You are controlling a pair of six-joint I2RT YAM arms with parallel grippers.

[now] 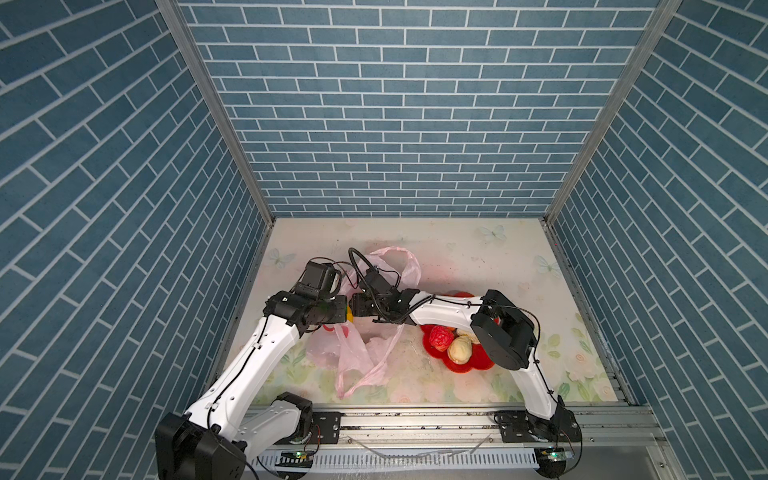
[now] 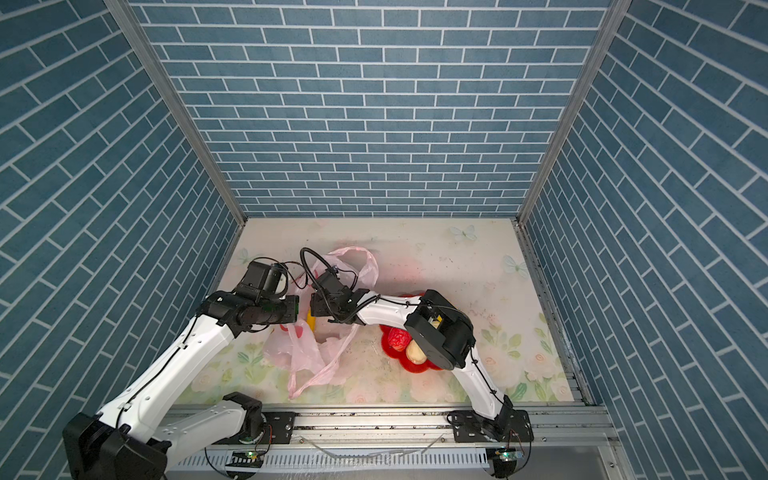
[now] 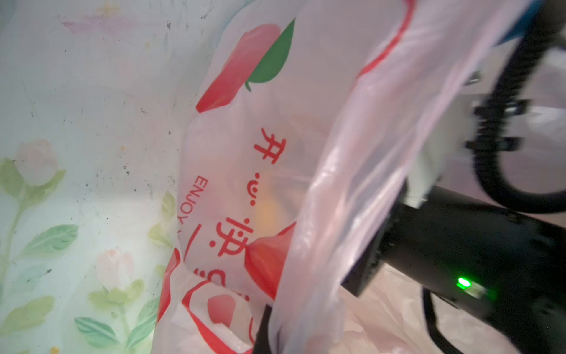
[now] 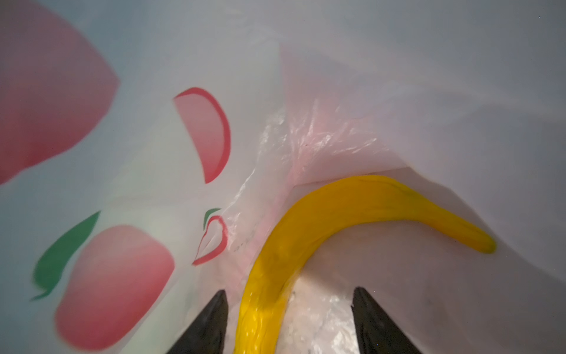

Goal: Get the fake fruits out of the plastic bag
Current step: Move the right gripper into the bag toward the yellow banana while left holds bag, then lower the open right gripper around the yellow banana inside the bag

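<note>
The left gripper is clenched, apparently on the rim of the bag, holding it up so the mouth gapes; the right gripper is inside, jaws parted either side of the banana, not gripping it; the banana lies on the bag's floor; a red fruit and a cream fruit sit in the dish.

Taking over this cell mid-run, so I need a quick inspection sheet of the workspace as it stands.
Surface: floral tabletop, dark specks.
Job's things: plastic bag crumpled, banana inside; red fruit and cream fruit on red dish.
Clutter: nothing seen.
Grippers: left gripper shut on bag film; right gripper inside bag, jaws open astride banana.
Cables: black cable loops off the right wrist.
Surroundings: blue brick-pattern walls, metal rail in front.
</note>
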